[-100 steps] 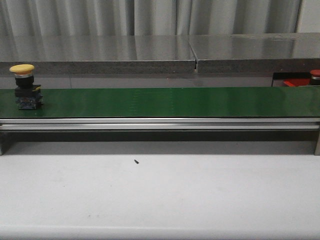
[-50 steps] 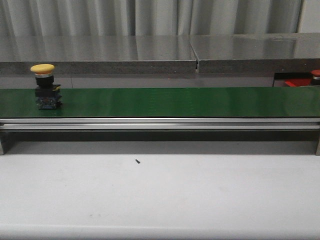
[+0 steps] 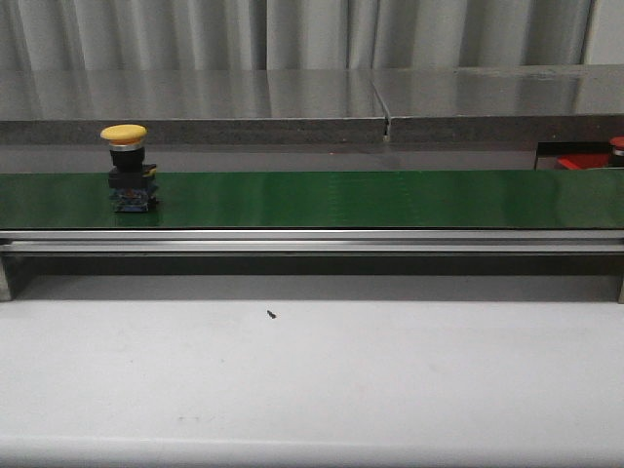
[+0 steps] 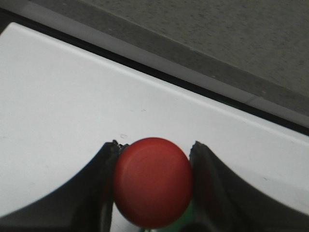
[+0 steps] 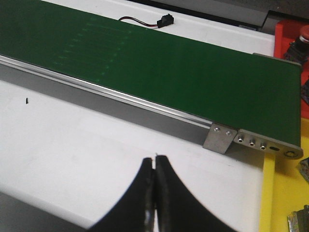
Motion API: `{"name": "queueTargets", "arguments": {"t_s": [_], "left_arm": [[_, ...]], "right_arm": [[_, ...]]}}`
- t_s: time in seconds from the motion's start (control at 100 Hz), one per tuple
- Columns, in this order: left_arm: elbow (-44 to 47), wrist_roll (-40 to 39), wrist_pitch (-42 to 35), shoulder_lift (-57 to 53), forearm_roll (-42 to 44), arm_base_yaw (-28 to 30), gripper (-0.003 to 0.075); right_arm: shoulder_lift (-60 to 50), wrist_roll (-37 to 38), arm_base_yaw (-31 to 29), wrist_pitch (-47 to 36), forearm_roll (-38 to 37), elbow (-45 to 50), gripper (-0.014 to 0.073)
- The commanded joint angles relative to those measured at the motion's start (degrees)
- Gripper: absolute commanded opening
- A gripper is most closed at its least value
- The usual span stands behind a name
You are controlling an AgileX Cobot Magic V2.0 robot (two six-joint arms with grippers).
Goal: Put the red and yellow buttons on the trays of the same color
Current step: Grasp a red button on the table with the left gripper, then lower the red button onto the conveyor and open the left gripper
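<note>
Only the front view shows the yellow button (image 3: 127, 168), upright on the green belt (image 3: 370, 198) toward its left end. The left gripper (image 4: 153, 154) clamps a red button (image 4: 152, 188) over the white surface (image 4: 58, 111). The right gripper (image 5: 155, 166) has jaws pressed together, empty, near the yellow tray.

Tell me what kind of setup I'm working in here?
Likely a lab mock-up of a factory sorting line: a long green conveyor belt on an aluminium rail carries a yellow push button, with red and yellow sorting trays at its end.
</note>
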Motion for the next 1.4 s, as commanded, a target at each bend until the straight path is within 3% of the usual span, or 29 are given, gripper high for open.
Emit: {"name": "queueTargets", "arguments": {"t_s": [0.0, 0.38, 0.74, 0.86, 0.93, 1.03, 1.1, 1.14, 1.39], "left_arm": [[3.32, -0.37, -3.54, -7.82, -2.21, -2.43, -0.0019], [28.37, -0.37, -16.87, -18.38, -5.25, -10.72, -0.0019], [31.82, 0.12, -19.79, -14.34, -6.40, -10.99, -0.0003], [31.69, 0.10, -18.67, -13.66, -6.40, -10.99, 0.0125], [31.69, 0.79, -18.39, -13.66, -6.40, -10.99, 0.0279], [30.94, 2.53, -17.88, -14.15, -7.24, -10.99, 0.0571], [30.21, 3.08, -17.51, -15.01, -7.34, -10.99, 0.0695], [29.82, 3.33, -17.28, -15.63, -7.34, -10.99, 0.0717], [28.95, 9.49, -16.81, -24.66, -8.76, -12.81, 0.0637]], "right_arm": [[-0.23, -0.10, 0.12, -3.41, 0.59, -1.55, -0.0097], [-0.23, -0.10, 0.12, -3.41, 0.59, -1.55, -0.0097], [-0.23, -0.10, 0.12, -3.41, 0.59, -1.55, -0.0097], [-0.23, -0.10, 0.12, -3.41, 0.59, -1.55, -0.0097], [-0.23, -0.10, 0.12, -3.41, 0.59, -1.55, -0.0097], [-0.23, -0.10, 0.12, -3.41, 0.59, -1.55, -0.0097], [-0.23, -0.10, 0.12, -3.41, 0.59, -1.55, -0.0097], [-0.23, -0.10, 0.12, -3.41, 0.59, -1.55, -0.0097], [-0.23, -0.10, 0.12, -3.41, 0.59, -1.55, -0.0097]]}}
